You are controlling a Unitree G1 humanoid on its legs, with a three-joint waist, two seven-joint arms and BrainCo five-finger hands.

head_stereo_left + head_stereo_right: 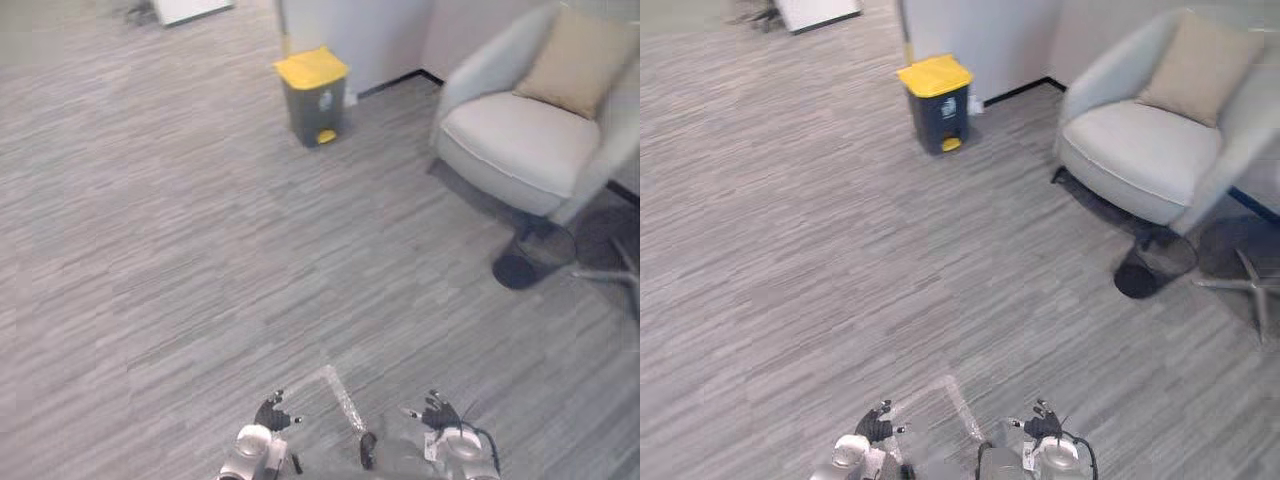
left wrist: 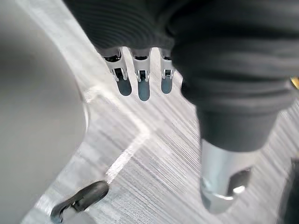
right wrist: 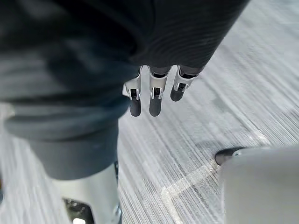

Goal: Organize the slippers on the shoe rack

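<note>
Both hands — my left hand (image 1: 270, 413) and my right hand (image 1: 437, 412) — are hanging low over the grey striped plank floor (image 1: 180, 260), fingers (image 2: 143, 91) straight and loosely spread, gripping no slipper, since I am, I judge, scanning past the yellow-lidded dark grey pedal bin (image 1: 313, 95) for them.

Far across the grey striped floor (image 1: 200, 250), at the upper edge of the head views, a white panel-like object (image 1: 190, 8) is cut off. Just beside it lie small dark shapes (image 1: 138, 13), too small to tell as slippers.
</note>
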